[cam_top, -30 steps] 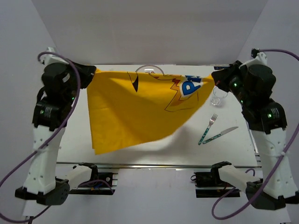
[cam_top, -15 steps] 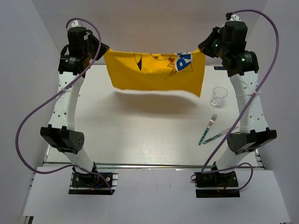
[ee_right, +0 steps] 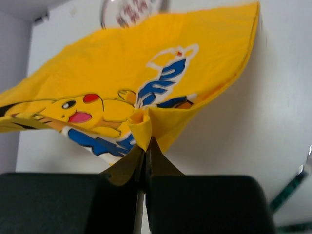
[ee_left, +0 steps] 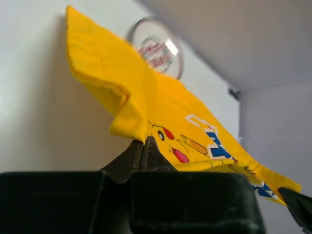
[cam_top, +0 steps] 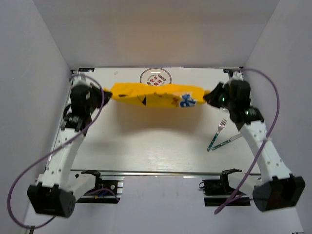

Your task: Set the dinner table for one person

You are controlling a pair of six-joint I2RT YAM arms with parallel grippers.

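Yellow cloth with a cartoon print hangs stretched between the two arms, casting a shadow on the white tabletop, which lies flat under both arms with a metal rail along its near edge. The left end effector is clenched on the cloth's left corner, the right end effector on its right corner. A round plate sits beyond the cloth, its near rim hidden by it. A fork and a knife lie side by side near the right arm, clear of the cloth.

text: none legible | cloth — blue lettering folded | plate — red print blurred
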